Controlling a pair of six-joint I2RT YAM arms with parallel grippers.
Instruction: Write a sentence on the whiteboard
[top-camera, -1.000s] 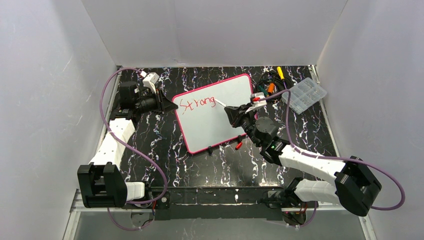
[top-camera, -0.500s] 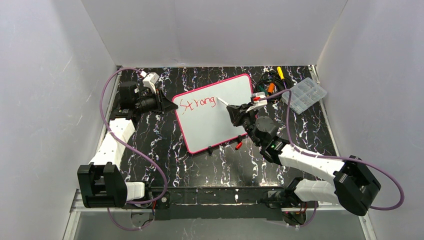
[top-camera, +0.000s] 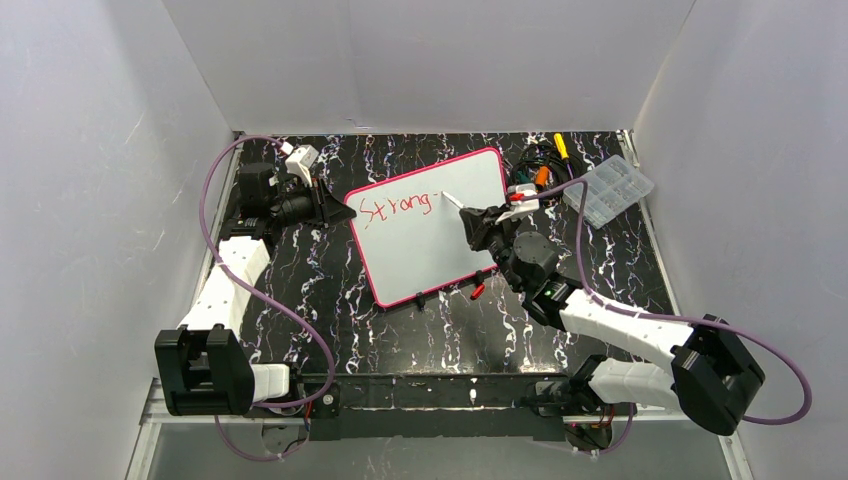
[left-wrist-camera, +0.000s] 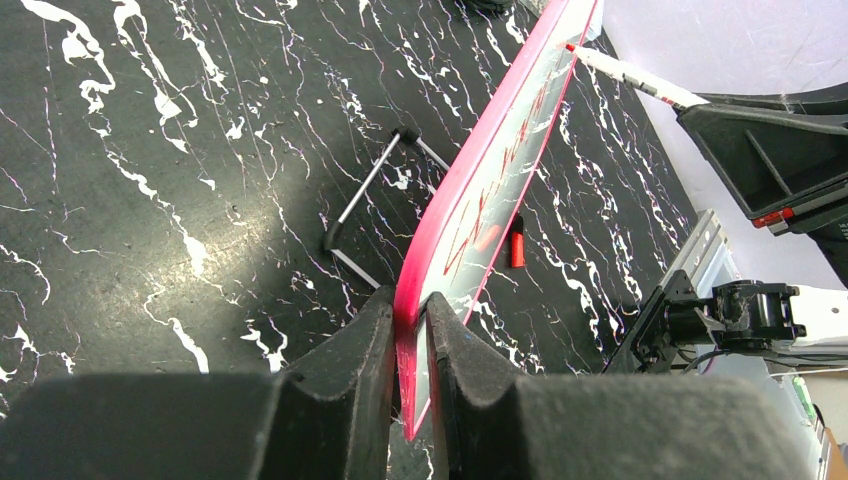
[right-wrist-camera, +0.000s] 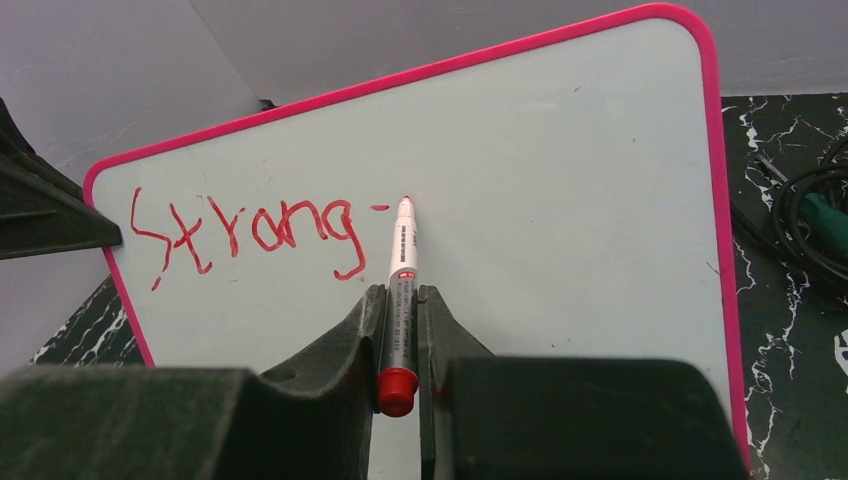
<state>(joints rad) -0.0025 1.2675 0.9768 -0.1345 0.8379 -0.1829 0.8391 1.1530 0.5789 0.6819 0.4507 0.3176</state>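
whiteboard (top-camera: 420, 245) on table (top-camera: 330, 290), box (top-camera: 608, 190) far right

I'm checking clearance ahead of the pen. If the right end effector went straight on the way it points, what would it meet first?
The white pink-rimmed whiteboard: the red-ended marker clamped in the right end effector aims at its face, tip at or almost on it, beside the red handwritten "Strong-".

Robotics laboratory test cell: plain white panels (top-camera: 430, 60) enclose a black marbled table (top-camera: 460, 330) on three sides; left arm (top-camera: 232, 275) and right arm (top-camera: 610, 322) bolted to a mounting rail (top-camera: 430, 392) at its near edge, purple cables (top-camera: 207, 200), clear parts box (top-camera: 608, 190) at its far right corner
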